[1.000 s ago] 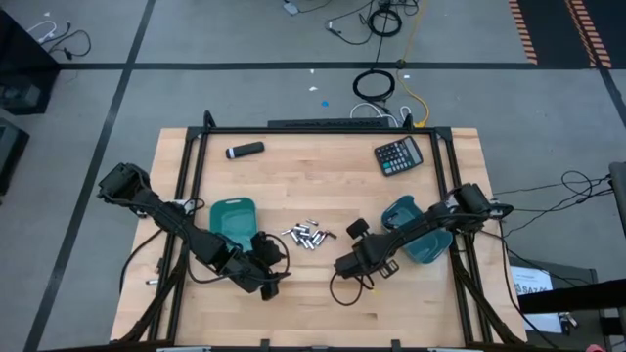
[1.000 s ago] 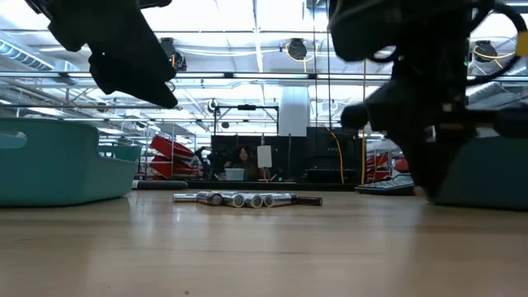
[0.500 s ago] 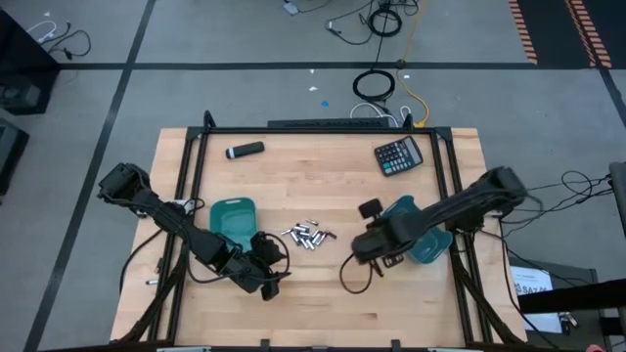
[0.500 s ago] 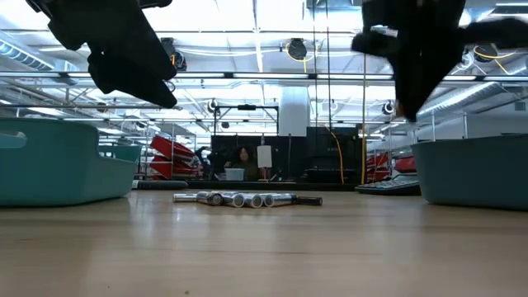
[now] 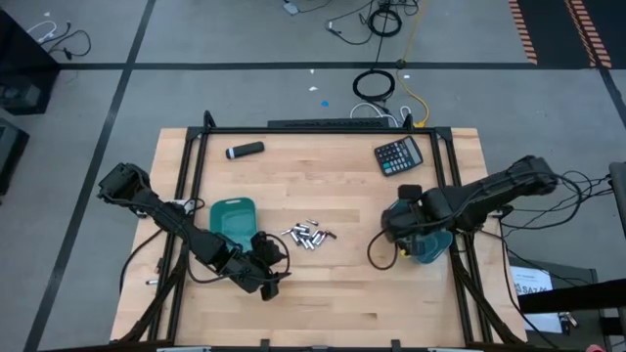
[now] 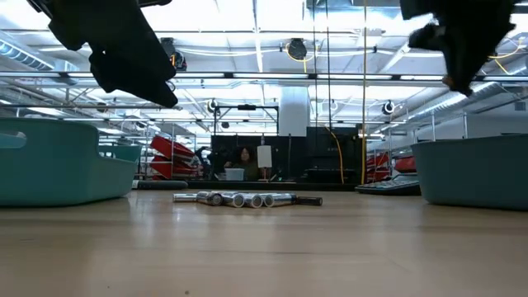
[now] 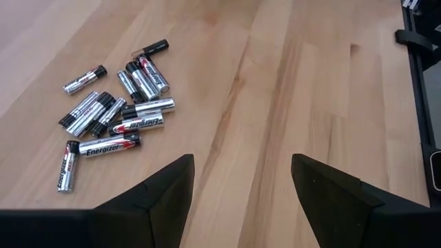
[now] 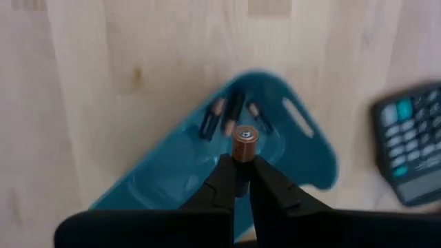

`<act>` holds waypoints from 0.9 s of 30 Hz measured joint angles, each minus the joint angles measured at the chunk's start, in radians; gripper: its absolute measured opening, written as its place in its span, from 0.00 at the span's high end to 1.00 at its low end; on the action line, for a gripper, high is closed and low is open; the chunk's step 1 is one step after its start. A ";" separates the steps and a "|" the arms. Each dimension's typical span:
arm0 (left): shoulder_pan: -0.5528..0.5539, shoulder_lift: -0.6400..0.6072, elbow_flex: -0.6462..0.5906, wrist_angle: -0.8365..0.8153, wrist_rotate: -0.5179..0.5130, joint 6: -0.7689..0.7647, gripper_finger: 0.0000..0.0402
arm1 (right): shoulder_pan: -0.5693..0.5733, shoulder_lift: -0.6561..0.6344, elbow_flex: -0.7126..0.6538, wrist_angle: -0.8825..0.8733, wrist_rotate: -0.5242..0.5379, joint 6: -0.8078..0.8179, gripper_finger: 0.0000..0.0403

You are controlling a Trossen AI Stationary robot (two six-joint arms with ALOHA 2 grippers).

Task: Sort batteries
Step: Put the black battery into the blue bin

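A loose pile of silvery batteries (image 5: 308, 236) (image 7: 117, 114) (image 6: 247, 199) lies on its sides at the middle of the wooden table. My left gripper (image 5: 266, 274) (image 7: 241, 186) hovers open just near-left of the pile, beside the left teal bin (image 5: 233, 220). My right gripper (image 5: 393, 223) (image 8: 243, 160) hangs high over the right teal bin (image 5: 423, 244) (image 8: 303, 148), shut on one battery (image 8: 244, 141) with a copper-coloured end. Three batteries (image 8: 233, 114) lie in that bin. My right gripper pinches the battery by its sides (image 8: 242, 157) between its two fingertips, which point down from above. The battery stands about upright, one round end (image 8: 244, 136) facing the wrist camera. It is lifted clear, above the right bin's floor.
A black calculator (image 5: 399, 154) (image 8: 413, 141) lies at the far right, close to the right bin. A black-and-grey marker-like cylinder (image 5: 245, 150) lies at the far left. Bare wood (image 5: 323, 186) stretches between them and the pile.
My right gripper has risen from low over the table near the pile and gone toward the table's right and far side. It now hangs over the right bin, and its wrist has rolled on the way. The pile has stayed put.
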 joint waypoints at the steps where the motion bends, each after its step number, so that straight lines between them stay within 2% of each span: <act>1: 0.000 0.000 0.000 0.000 0.000 0.003 0.37 | -0.002 -0.005 -0.021 0.000 0.003 0.013 0.97; 4: 0.000 0.000 0.000 0.000 0.000 0.018 0.37 | -0.010 -0.013 -0.087 -0.003 0.012 0.044 0.92; 7: 0.000 0.000 0.000 0.000 0.001 0.026 0.37 | -0.023 -0.013 -0.129 -0.004 0.007 0.068 0.80; 12: 0.000 0.000 0.000 -0.003 0.004 0.048 0.37 | -0.043 -0.013 -0.099 0.005 0.012 0.070 0.60; 15: 0.004 0.000 0.000 -0.003 0.003 0.054 0.37 | -0.052 -0.009 -0.054 0.102 0.061 0.070 0.53; 18: 0.015 0.000 0.000 -0.003 -0.005 0.057 0.37 | -0.053 0.031 -0.005 0.254 0.125 0.045 0.52; 22: 0.028 0.000 0.000 -0.002 -0.007 0.070 0.37 | -0.053 0.140 0.082 0.407 0.121 -0.075 0.55; 27: 0.033 0.000 0.000 0.000 -0.009 0.071 0.37 | -0.071 0.295 0.165 0.496 0.099 -0.225 0.60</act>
